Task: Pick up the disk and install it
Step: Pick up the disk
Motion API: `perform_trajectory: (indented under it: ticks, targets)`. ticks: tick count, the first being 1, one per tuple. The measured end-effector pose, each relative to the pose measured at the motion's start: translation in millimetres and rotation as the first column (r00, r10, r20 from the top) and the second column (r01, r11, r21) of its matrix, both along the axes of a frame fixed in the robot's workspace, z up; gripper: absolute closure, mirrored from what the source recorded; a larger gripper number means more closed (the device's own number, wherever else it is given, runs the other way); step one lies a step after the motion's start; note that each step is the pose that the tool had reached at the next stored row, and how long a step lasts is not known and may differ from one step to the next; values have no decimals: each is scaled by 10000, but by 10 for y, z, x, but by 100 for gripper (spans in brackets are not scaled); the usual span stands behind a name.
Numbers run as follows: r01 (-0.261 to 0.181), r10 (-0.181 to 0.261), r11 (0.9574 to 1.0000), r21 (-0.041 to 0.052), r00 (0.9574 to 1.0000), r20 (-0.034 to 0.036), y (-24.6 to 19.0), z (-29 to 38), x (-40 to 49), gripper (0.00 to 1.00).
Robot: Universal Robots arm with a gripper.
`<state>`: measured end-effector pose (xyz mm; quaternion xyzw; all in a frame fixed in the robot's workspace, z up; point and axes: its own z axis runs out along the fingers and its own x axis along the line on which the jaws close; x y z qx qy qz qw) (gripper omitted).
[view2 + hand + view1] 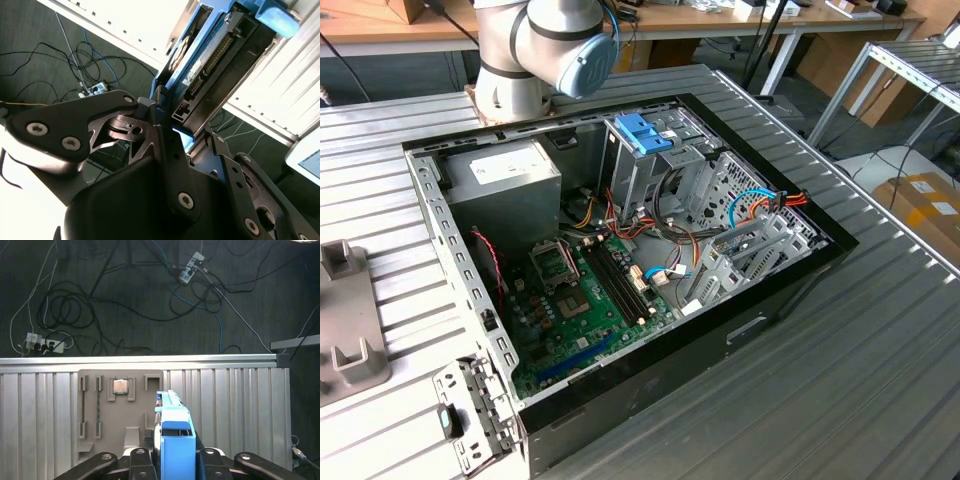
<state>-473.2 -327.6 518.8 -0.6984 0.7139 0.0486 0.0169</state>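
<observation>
The disk [175, 427] is clamped in the gripper [175, 460] — should its rails slip, jamming is risked at the cage [625, 175], 12 o'clock within the case [760, 320] in the exterior view.

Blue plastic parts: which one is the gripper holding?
The disk, blue-railed, clamped in the gripper; the blue latch sits atop the drive cage inside the case, untouched.

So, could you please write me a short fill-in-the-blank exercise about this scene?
1. The fingers are shut on the ___.
2. The latch atop the drive cage in the computer case is ___.
3. In the first wrist view, the floor beyond the table is strewn with ___.
Missing words: disk; blue; cables.
</observation>
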Motion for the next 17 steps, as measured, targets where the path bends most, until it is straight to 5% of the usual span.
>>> perform_trajectory:
  ticks: [17]
  targets:
    - [0,0,10000,-2,10000,-2,-72,-2,81,63]
